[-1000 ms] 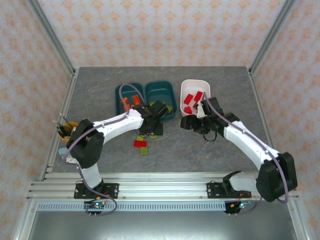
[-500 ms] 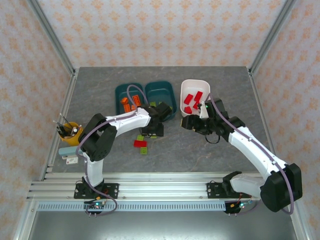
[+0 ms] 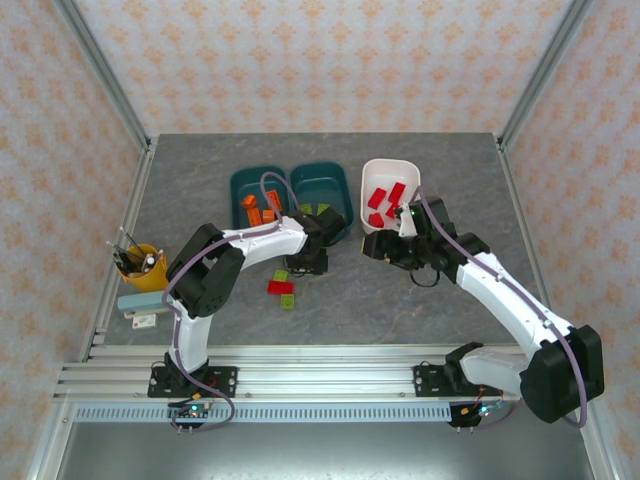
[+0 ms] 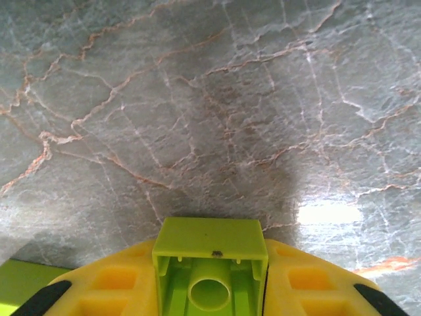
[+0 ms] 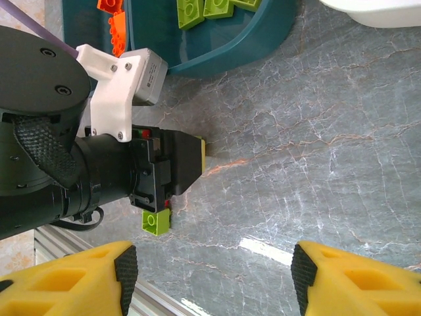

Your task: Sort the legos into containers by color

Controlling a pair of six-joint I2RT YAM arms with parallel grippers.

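Near the middle of the counter [image 3: 400, 300], your left tool [image 4: 210, 296] grips a yellow-green lego [image 4: 209, 247], presumably bound for the teal bin [image 3: 320, 186] holding greens [image 5: 191, 13], while your right tool [image 5: 214, 270] hangs open.

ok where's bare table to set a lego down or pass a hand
Bare table runs behind the teal bins and white bin, right of the white bin, and near centre between the loose legos and the right arm. Crowded: in front of the teal bins, around the left gripper, right gripper and those legos.
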